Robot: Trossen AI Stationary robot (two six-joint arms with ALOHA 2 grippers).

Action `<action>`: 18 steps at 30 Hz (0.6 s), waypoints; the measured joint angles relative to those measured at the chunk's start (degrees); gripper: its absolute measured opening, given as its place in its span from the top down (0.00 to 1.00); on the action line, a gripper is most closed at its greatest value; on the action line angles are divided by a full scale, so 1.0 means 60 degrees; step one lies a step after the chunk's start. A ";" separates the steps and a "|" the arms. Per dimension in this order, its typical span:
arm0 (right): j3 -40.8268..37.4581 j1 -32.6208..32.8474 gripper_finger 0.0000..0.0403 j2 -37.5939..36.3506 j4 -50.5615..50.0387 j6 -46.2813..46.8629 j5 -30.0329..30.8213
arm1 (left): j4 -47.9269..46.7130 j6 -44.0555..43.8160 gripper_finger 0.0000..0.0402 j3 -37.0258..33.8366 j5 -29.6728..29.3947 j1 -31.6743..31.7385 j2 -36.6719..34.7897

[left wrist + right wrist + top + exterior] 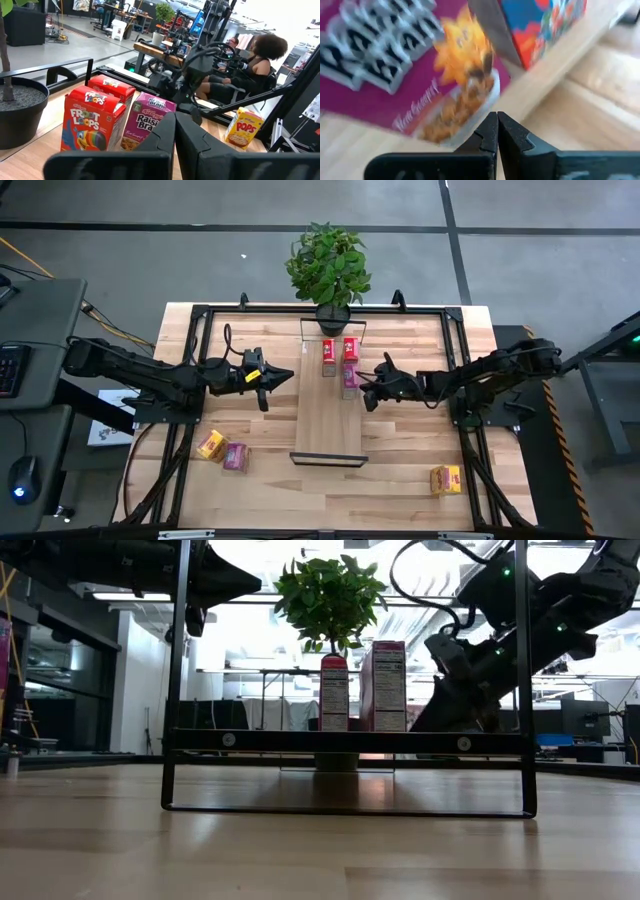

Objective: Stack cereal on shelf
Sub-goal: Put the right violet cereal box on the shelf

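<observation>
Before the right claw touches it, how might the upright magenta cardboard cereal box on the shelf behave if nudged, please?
The upright magenta cardboard cereal box stands tall on a narrow base, so it would probably tip. It looks light and may slide across the smooth light-wood shelf plank.

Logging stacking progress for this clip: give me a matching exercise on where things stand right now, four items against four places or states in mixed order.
Items
1. red boxes
2. lone yellow box
3. potted plant
4. right pincer

Places or states
A. shut, close beside the pink box on the shelf
B. on the tabletop, on the right arm's side
C. standing on the shelf near its far end
D. past the shelf's far end

Pairs: 1-C, 2-B, 3-D, 4-A
</observation>
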 joint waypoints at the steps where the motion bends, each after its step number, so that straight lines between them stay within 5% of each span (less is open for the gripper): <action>1: 0.0000 0.0077 1.00 0.0000 0.0010 0.0051 -0.0029 | 0.0000 0.0009 1.00 -0.0001 -0.0001 -0.0003 0.0000; 18: 0.0000 0.0607 1.00 0.0000 0.0393 0.0500 0.0115 | 0.0000 0.0070 1.00 0.0000 -0.0016 -0.0003 0.0000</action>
